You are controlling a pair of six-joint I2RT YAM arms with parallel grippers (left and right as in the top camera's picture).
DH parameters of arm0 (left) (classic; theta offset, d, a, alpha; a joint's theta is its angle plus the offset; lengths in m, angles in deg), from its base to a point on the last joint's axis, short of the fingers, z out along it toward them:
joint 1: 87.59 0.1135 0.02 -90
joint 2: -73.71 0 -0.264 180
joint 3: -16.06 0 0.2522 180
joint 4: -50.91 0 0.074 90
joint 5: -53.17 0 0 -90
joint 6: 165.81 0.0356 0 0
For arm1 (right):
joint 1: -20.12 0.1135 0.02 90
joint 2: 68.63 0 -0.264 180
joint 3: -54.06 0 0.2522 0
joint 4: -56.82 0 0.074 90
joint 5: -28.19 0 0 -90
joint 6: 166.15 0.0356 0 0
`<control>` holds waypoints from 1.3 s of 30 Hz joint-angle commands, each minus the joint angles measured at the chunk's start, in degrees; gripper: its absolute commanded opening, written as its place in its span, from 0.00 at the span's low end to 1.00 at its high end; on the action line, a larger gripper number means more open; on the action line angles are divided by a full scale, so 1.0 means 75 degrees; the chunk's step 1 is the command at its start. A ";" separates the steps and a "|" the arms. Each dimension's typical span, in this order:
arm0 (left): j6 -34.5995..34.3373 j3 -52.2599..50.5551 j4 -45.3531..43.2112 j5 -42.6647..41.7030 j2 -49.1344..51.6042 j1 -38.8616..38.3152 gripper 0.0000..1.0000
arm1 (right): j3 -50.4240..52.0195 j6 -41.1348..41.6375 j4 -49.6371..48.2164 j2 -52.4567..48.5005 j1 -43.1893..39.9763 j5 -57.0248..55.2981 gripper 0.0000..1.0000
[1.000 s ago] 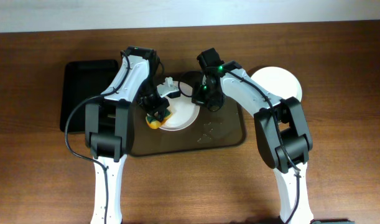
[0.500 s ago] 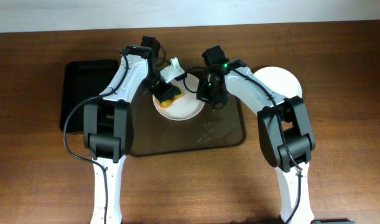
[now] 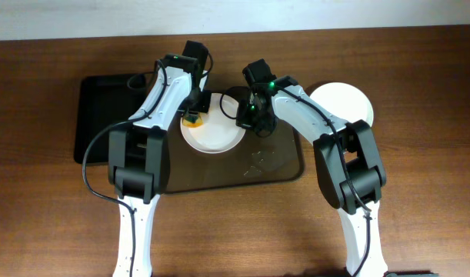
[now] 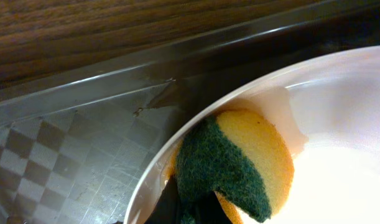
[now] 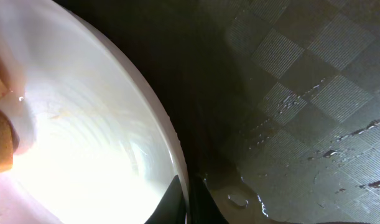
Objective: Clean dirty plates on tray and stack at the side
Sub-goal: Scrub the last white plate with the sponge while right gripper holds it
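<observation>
Between the two grippers, a white plate (image 3: 215, 137) lies on the brown tray (image 3: 285, 165). The left gripper (image 3: 192, 115) is closed on a yellow-and-green sponge (image 4: 239, 168) and presses it against the plate's inner wall, just inside the rim nearest that gripper. Its wrist view shows the green face toward the camera and a dark finger under the sponge. The right gripper (image 3: 248, 117) stands at the opposite edge of the plate. Its fingers (image 5: 205, 208) are almost together, with the plate's rim pinched between them. Beyond its fingertips spreads the tray's chequered floor, dotted with wet spots. Well off to this gripper's outer side, a second plate (image 3: 342, 104) rests on the wooden table (image 3: 419, 192), clear of the tray. Out past the left gripper lies a black tray (image 3: 104, 115).
</observation>
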 commanded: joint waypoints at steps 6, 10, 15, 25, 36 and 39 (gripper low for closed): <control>0.3526 -0.0370 0.0536 -0.3832 0.0548 0.0198 0.00 | 0.0157 0.0052 0.0125 -0.0219 -0.0108 -0.0335 0.04; 0.5855 -0.0370 0.1693 -0.4619 0.0548 0.0297 0.00 | 0.0157 0.0052 0.0125 -0.0219 -0.0108 -0.0332 0.04; 0.5581 -0.0370 0.1489 -0.4377 0.0548 0.0332 0.00 | 0.0157 0.0052 0.0128 -0.0219 -0.0108 -0.0332 0.04; -0.0064 -0.0370 -0.1428 0.1128 0.0548 0.0391 0.00 | 0.0157 0.0000 0.0143 -0.0219 -0.0108 -0.0338 0.04; 0.2486 -0.0335 0.1644 -0.0994 0.0545 0.0391 0.00 | 0.0157 0.0003 0.0114 -0.0219 -0.0108 -0.0391 0.04; 0.3567 -0.0020 0.2159 -0.2215 0.0545 0.0425 0.00 | 0.0157 0.0000 0.0117 -0.0219 -0.0108 -0.0388 0.04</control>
